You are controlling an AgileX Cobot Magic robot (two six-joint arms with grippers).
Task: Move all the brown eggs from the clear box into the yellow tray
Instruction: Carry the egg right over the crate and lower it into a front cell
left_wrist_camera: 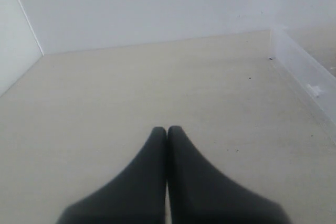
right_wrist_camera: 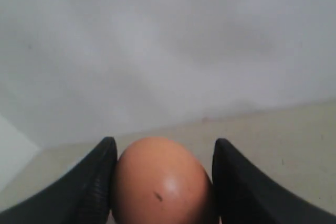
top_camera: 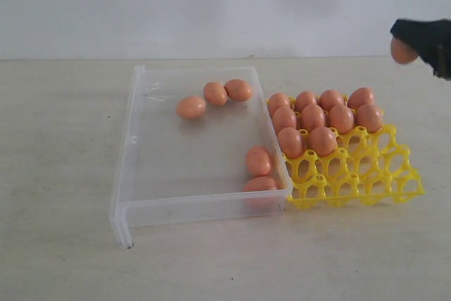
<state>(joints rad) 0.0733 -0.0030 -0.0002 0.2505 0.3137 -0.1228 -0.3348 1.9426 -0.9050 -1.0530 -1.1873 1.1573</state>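
— Where are the eggs [top_camera: 215,93]?
— I see five in the box [top_camera: 134,174]: three in a row near its far wall, two against the wall beside the tray [top_camera: 366,181]. Ten more fill the tray's far cups. The tray sits tight against the box, and both are on the tabletop [top_camera: 56,244].
— And your claws?
— My right claw [right_wrist_camera: 165,141] grips one egg [top_camera: 402,51] between its fingers. It's up off the tabletop, out past the tray's far right corner. On the wrist camera I can see a small dark speck on that egg.
— The left?
— My left claw [left_wrist_camera: 167,129] is closed on nothing, fingers pressed together, over the tabletop with the box wall nearby.
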